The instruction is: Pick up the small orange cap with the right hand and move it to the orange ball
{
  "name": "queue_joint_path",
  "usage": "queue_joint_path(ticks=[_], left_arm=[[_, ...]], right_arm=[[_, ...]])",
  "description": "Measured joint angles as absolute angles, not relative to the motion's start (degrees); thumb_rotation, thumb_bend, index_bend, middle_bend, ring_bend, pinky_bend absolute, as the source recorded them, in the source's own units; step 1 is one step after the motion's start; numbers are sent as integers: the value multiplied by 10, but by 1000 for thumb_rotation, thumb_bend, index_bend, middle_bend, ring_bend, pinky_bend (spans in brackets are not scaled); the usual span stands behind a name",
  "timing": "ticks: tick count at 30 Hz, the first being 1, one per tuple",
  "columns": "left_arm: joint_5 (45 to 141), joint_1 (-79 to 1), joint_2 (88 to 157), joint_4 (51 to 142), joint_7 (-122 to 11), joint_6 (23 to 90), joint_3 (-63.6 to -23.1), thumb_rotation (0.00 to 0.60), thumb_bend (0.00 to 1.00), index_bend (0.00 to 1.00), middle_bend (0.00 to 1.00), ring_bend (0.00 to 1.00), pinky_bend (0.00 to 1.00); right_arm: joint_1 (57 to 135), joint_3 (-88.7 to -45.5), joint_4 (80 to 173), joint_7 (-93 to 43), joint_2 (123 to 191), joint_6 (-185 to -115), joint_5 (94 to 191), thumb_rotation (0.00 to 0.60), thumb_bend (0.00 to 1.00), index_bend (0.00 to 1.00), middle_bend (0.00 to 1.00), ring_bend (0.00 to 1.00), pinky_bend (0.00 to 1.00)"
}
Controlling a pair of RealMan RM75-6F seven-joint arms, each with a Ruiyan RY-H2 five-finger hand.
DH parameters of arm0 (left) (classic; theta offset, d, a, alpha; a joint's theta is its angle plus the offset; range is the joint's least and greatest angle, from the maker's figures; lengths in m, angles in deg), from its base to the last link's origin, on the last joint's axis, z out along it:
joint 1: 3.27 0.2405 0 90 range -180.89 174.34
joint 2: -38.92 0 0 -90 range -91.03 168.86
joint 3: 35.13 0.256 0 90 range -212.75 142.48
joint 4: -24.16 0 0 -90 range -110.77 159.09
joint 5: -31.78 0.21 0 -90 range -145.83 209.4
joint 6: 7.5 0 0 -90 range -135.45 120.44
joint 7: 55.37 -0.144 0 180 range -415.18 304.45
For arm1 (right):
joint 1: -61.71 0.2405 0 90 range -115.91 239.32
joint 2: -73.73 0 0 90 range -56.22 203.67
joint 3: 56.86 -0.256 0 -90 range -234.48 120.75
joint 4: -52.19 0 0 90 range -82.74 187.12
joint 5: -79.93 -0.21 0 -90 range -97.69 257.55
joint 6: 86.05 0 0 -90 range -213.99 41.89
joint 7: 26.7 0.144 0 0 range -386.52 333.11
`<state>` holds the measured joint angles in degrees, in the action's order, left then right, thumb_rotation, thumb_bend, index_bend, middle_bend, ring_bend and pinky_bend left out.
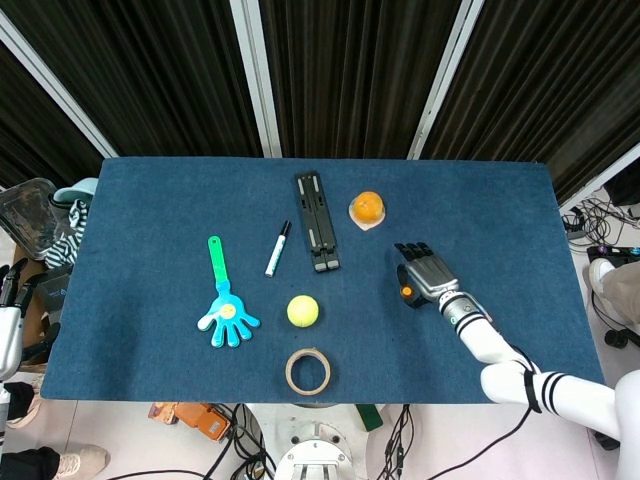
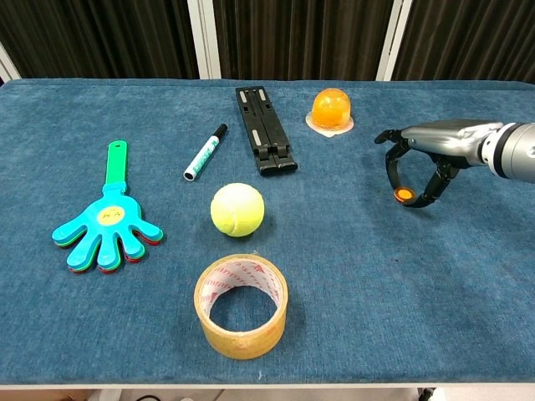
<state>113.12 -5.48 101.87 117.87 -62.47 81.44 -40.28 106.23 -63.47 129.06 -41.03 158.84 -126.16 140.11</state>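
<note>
Head view: one right hand [image 1: 424, 275] at centre right, fingers curled around one small orange cap [image 1: 407, 293]; one orange ball [image 1: 367, 208] above it, well apart. Chest view: fingertips [image 2: 389, 160] pinch the cap [image 2: 403, 195] at right; ball [image 2: 331, 107] at upper centre on a pale disc [image 2: 312, 125].

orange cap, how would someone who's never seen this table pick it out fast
Start at the blue table and go to the right hand near its right edge. The small orange cap is pinched in its fingertips: a flat disc, far smaller than the orange ball farther back.
</note>
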Motion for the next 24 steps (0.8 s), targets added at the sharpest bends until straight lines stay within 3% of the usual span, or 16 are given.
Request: queue_joint_path(ticks=[12,24], left_arm=[[1136,-55,1020,1179,-630,817,-401,600,231,187,28,15,176],[1135,-55,1018,1180,-624,814,-401,600,231,187,28,15,176]], right_arm=[[1104,-688,1343,-410,1561,-1272,1397,600,460,599,0,85,74],[1201,-746,1409,-481,1535,-1268,1274,600,460,600,0,87,74]])
